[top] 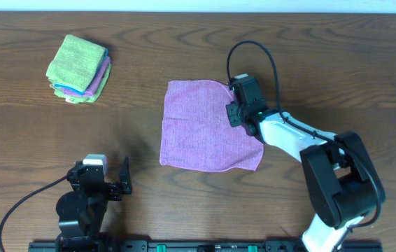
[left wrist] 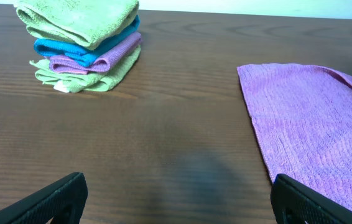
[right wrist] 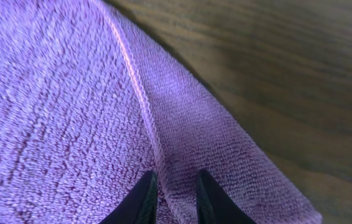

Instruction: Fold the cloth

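A purple cloth (top: 198,126) lies mostly flat on the wooden table, right of centre. My right gripper (top: 234,112) sits at the cloth's right edge near its far right corner. In the right wrist view its fingers (right wrist: 175,193) are nearly together, not yet closed on a raised ridge of the cloth (right wrist: 58,112). My left gripper (top: 103,180) is open and empty near the table's front left edge. In the left wrist view its fingers (left wrist: 176,205) are spread wide, with the cloth (left wrist: 313,124) ahead to the right.
A stack of folded green, blue and purple cloths (top: 79,68) sits at the far left of the table; it also shows in the left wrist view (left wrist: 86,43). Bare wood (top: 135,105) lies between the stack and the purple cloth.
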